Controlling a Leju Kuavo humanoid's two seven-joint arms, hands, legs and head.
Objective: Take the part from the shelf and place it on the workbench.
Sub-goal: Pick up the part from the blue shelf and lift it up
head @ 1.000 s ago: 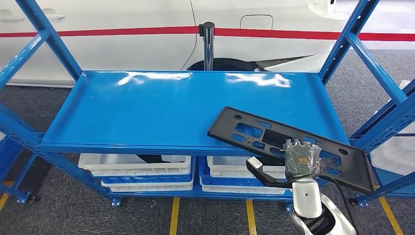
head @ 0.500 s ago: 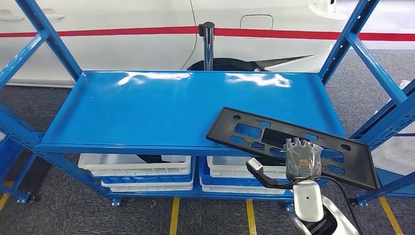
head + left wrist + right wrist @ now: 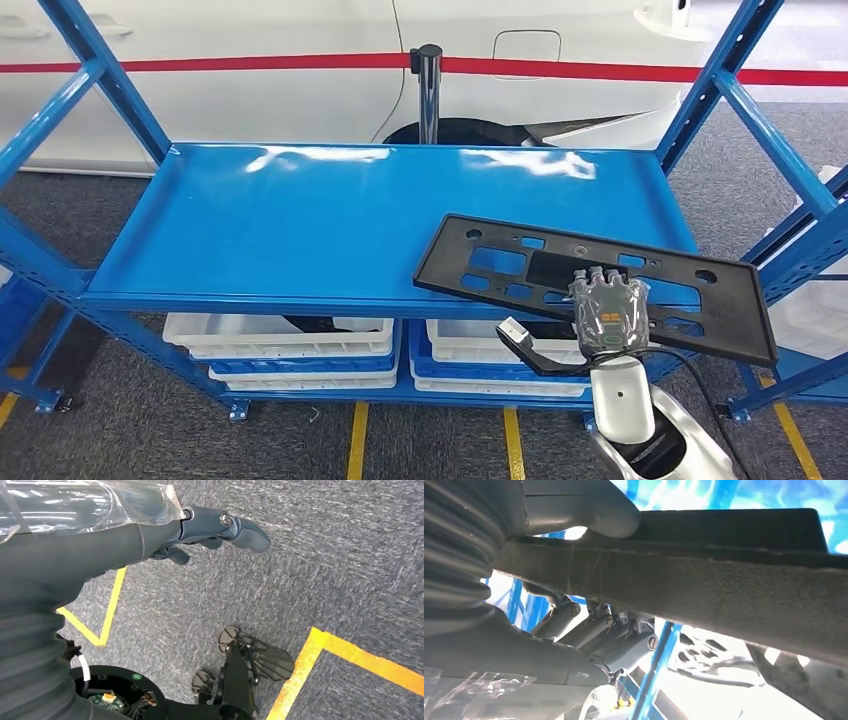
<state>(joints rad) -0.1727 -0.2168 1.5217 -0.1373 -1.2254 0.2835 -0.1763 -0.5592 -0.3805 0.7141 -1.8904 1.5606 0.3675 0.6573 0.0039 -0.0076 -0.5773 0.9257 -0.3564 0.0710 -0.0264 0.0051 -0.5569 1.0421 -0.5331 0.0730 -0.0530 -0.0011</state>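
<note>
- Right hand: holds the black part at its near long edge, thumb on one face and fingers closed against the other.
- Black part: a long flat panel with cut-outs, tilted; its left end lies low over the blue shelf deck, its right end juts past the shelf's front-right corner.
- Change over the last 1 s: the part's right end has risen and the panel has swung flatter. Judged: the lift-off is nearly complete; carrying to the workbench remains.
- Right wrist view: shows thumb and fingers clamping the panel edge, which the head view hides.
- Left hand: hangs over grey carpet away from the shelf, fingers loosely curled, holding nothing.
</note>
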